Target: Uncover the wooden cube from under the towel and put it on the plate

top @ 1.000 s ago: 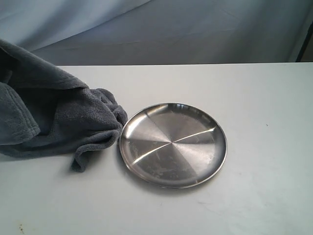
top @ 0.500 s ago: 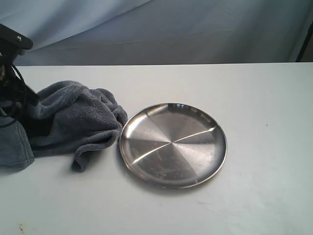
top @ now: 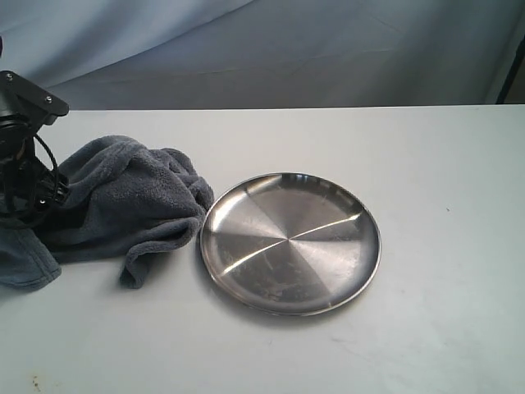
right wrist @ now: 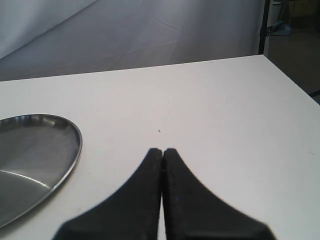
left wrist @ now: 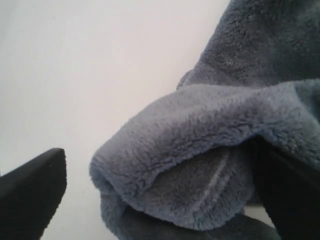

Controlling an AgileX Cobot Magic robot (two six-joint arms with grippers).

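One towel [top: 123, 205] lies beside one plate [top: 291, 242] on one table [top: 443, 164].

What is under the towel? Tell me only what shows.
Only grey folds of the towel and the table around it show. No wooden cube is visible; whatever lies beneath the heap is covered.
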